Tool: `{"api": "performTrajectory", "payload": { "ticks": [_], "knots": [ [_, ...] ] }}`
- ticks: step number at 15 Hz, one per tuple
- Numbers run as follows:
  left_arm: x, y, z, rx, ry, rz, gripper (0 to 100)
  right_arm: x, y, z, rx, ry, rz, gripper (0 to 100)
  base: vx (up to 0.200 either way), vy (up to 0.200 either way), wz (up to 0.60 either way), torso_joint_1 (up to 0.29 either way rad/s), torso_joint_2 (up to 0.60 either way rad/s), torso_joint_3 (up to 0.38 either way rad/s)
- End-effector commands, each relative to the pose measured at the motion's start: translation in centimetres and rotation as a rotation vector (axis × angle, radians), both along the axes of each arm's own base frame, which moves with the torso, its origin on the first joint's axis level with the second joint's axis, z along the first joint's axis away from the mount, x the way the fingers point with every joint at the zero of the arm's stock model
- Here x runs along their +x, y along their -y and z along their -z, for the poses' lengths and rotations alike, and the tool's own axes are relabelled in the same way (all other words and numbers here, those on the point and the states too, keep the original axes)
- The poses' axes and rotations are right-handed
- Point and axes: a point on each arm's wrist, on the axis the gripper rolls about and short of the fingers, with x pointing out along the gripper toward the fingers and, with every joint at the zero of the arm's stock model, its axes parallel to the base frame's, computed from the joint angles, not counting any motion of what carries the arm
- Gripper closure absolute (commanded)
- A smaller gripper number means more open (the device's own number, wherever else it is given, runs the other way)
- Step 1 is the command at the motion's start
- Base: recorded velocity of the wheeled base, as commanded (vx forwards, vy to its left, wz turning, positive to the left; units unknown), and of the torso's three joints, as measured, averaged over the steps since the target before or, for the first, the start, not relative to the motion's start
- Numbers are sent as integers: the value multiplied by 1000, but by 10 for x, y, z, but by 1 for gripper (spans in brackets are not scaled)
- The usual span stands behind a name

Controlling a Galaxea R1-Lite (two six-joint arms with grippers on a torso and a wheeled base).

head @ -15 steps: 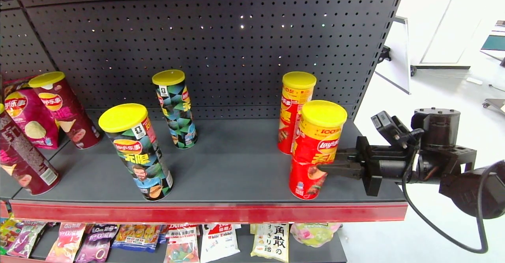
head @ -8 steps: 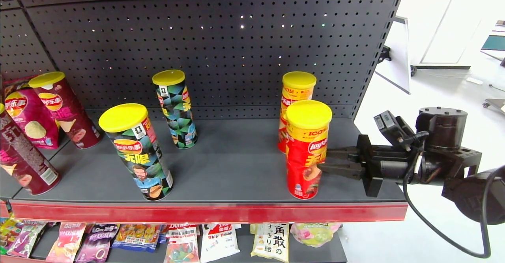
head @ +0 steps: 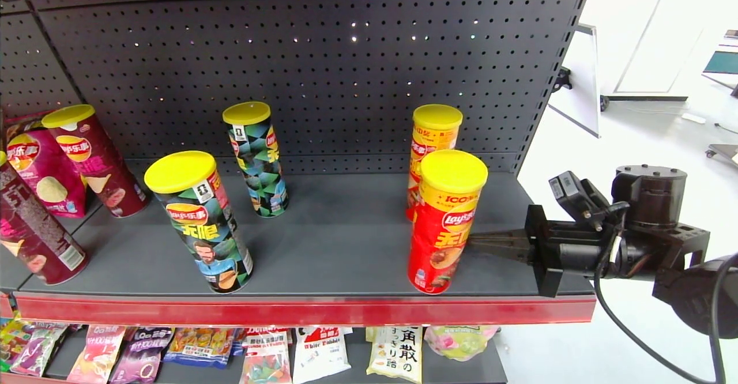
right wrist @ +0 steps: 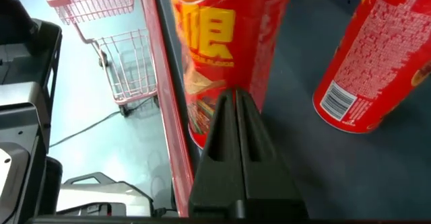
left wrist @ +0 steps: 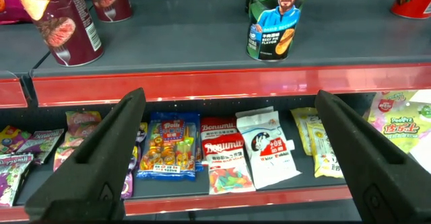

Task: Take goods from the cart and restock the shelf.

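**A:** Two at the right end of the shelf (head: 346,245)?

**B:** Yes, both red with yellow lids. The front can (head: 444,228) sits at the front edge, leaning slightly. The back can (head: 433,136) stands upright just behind it, near the back panel.

**A:** And the right gripper (head: 474,242)?

**B:** It lies level over the right front corner. Its fingers are pressed together and pinch nothing, and the tips touch the front can's side.

**A:** The left gripper (left wrist: 229,97)?

**B:** It is out in front of the shelf's front edge, with fingers spread wide and nothing between them.
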Motion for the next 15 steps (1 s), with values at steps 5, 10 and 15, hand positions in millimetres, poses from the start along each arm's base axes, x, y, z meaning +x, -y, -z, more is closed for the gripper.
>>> {"api": "performTrajectory", "payload": {
  "ticks": [5,10,15],
  "knots": [
    [0,0,0,0,1,0,0,1,2,-2,1,13,6,0,0,0,0,0,0,0],
    [0,0,0,0,0,0,0,-3,9,-10,15,17,27,0,0,0,0,0,0,0],
    [0,0,0,0,0,0,0,5,5,-5,14,3,13,0,0,0,0,0,0,0]
  ]
}}
